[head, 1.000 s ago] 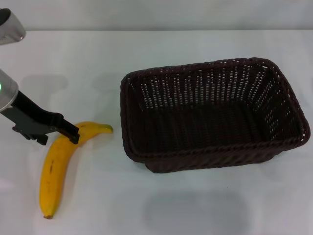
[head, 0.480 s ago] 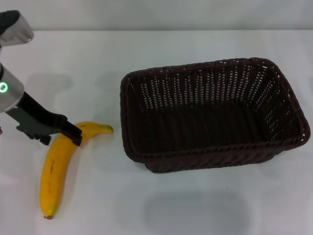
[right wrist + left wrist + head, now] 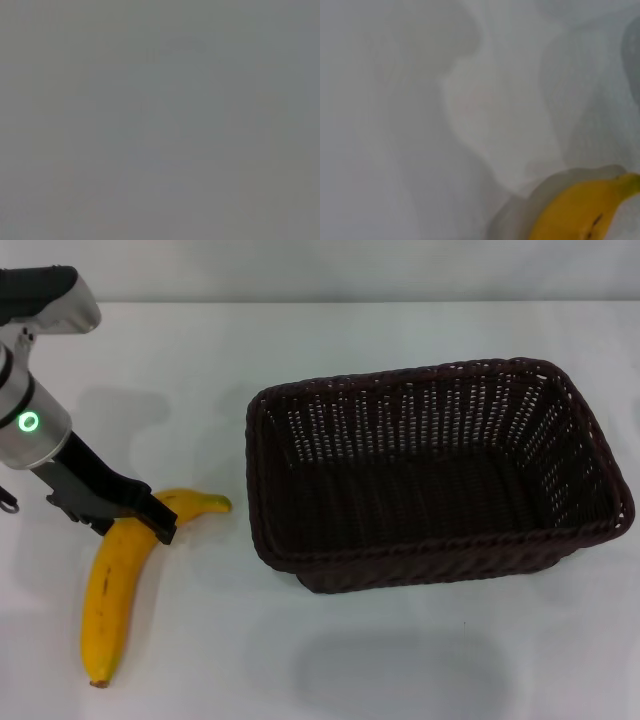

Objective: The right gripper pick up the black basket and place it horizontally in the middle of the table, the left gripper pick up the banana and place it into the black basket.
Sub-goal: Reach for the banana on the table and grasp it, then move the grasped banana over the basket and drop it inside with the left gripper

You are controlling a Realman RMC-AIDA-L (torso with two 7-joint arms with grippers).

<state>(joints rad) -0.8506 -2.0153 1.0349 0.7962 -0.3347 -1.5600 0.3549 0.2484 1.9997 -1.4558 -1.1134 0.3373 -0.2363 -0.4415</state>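
Observation:
The banana (image 3: 113, 580) lies on the white table (image 3: 150, 370) at the left, its stem tip pointing toward the black basket (image 3: 430, 475). The basket stands upright and empty in the middle-right, its long side running across the table. My left gripper (image 3: 160, 524), with the green ring light, reaches in from the left and its black tip sits over the banana's upper part near the stem. The left wrist view shows the banana's (image 3: 580, 210) yellow end close by on the table. The right gripper is out of view; the right wrist view shows only plain grey.
White tabletop (image 3: 400, 660) lies in front of the basket and between the banana and the basket. The table's far edge (image 3: 320, 302) runs along the top of the head view.
My left arm has swung further into view from the left, and its black tip has slid slightly right and down along the banana. The banana and basket have not moved.

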